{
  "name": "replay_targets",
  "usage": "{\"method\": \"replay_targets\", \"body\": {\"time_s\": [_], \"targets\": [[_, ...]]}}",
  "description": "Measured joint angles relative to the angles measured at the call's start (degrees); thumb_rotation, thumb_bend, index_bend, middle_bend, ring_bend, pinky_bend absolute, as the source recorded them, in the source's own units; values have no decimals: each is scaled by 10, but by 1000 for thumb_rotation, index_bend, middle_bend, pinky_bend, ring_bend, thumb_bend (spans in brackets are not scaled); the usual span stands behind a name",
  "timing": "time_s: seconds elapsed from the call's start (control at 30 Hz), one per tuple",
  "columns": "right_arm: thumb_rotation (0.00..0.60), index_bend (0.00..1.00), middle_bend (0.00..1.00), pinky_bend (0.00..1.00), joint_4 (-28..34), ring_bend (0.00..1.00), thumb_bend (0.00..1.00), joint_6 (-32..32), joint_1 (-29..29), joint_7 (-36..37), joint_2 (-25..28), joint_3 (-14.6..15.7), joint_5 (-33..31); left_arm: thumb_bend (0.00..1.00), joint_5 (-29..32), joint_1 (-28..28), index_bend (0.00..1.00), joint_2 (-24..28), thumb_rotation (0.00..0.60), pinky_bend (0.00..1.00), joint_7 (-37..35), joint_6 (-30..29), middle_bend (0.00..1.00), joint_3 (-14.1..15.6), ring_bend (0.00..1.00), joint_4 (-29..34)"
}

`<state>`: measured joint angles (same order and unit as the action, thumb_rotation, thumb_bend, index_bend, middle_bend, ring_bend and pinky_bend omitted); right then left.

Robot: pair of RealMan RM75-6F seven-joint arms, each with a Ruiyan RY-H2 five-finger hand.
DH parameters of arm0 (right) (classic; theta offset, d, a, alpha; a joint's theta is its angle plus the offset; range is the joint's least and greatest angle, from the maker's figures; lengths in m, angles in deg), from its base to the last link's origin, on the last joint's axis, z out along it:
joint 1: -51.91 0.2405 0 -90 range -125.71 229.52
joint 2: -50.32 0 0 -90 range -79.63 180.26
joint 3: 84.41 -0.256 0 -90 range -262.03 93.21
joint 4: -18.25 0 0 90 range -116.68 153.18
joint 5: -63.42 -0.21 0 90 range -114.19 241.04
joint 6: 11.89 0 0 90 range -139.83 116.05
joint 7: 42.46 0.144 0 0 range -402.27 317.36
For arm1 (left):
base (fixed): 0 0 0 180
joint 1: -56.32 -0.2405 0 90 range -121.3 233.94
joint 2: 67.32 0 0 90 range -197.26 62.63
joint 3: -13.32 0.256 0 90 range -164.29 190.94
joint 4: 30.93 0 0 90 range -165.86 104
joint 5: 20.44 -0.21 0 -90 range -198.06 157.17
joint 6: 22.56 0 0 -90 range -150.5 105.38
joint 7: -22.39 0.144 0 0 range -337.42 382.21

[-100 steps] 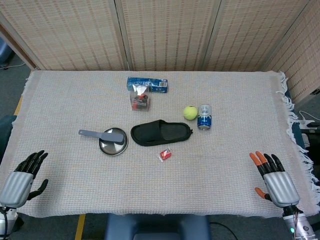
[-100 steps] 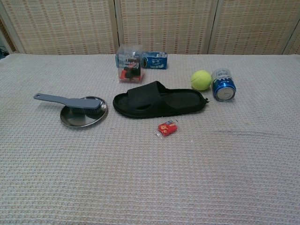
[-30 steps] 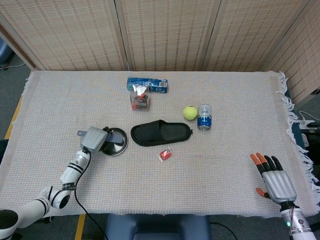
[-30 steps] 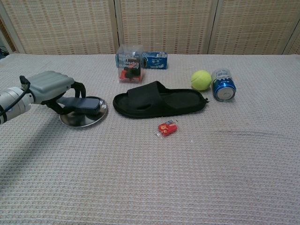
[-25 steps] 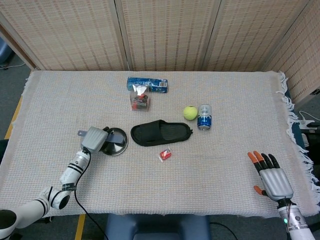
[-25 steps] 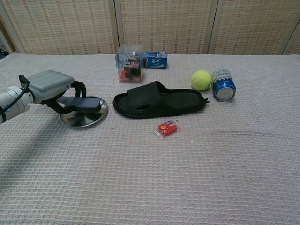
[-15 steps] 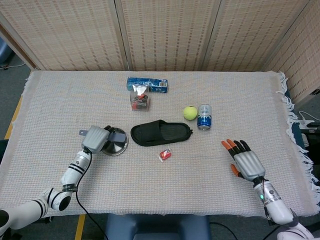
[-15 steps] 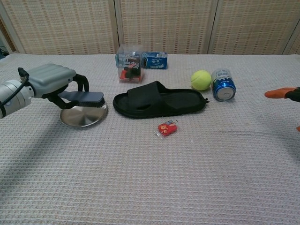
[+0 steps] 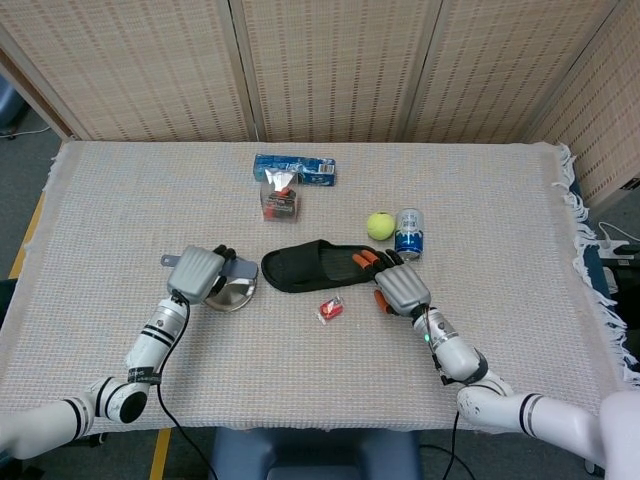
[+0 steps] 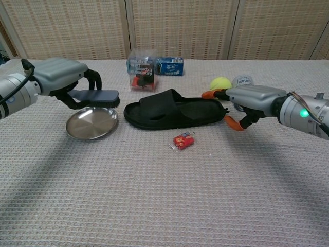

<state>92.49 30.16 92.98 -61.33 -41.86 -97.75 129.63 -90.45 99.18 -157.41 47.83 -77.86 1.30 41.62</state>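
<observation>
The brush is up off the metal dish, held level in the air just above it by the left hand, whose fingers are clenched round the handle end while the bristle head sticks out toward the black slipper. In the head view the same hand covers most of the brush and overlaps the near rim of the dish. The slipper lies on its side-length across the middle of the table, and the right hand hovers at its heel end with fingers spread and nothing in them; the head view shows its orange fingertips over the slipper's edge, though whether they touch it I cannot tell. So the step in hand looks like pairing the two: brush lifted, slipper about to be steadied. The next move would call for the right hand to settle onto the heel and press or grip it, and for the left to carry the brush across without tilting. A small red packet lies just in front of the slipper; a tennis ball and a can sit behind the right hand, and two boxes further back.
</observation>
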Motion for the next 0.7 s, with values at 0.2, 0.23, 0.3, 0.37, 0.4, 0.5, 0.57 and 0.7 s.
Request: {"method": "replay_targets", "body": {"time_s": [0.2,0.23,0.3,0.37,0.4,0.5,0.57,0.7], "targets": [[600,0,0,0,-50,0,655,-17,35,-34,-38,-2,-49,445,10,11,457,-1,600,1000,7,3,539,-3,818,13],[600,1,0,0,-54,0,655,-18,39,-39,-40,-1,-54,445,12,14,456,-2,600,1000,7,4,538,-4,818,14],[600,3,0,0,-58,0,655,-21,44,-48,-45,3,-64,445,15,18,455,-4,600,1000,8,6,536,-5,818,15],[600,7,0,0,-61,0,655,-23,49,-56,-47,7,-74,445,18,23,454,-9,600,1000,8,8,535,-8,818,15],[600,8,0,0,-61,0,655,-23,50,-59,-47,9,-76,445,20,25,453,-11,600,1000,8,9,535,-8,818,15],[600,8,0,0,-60,0,655,-23,54,-71,-48,18,-84,445,25,35,453,-20,600,1000,11,16,536,-11,818,13],[600,8,0,0,-59,0,655,-23,58,-81,-48,25,-93,444,31,43,454,-27,600,1000,15,20,536,-14,818,12],[600,8,0,0,-58,0,655,-25,64,-98,-48,37,-111,445,33,57,457,-46,600,1000,28,18,538,-17,818,11]]}}
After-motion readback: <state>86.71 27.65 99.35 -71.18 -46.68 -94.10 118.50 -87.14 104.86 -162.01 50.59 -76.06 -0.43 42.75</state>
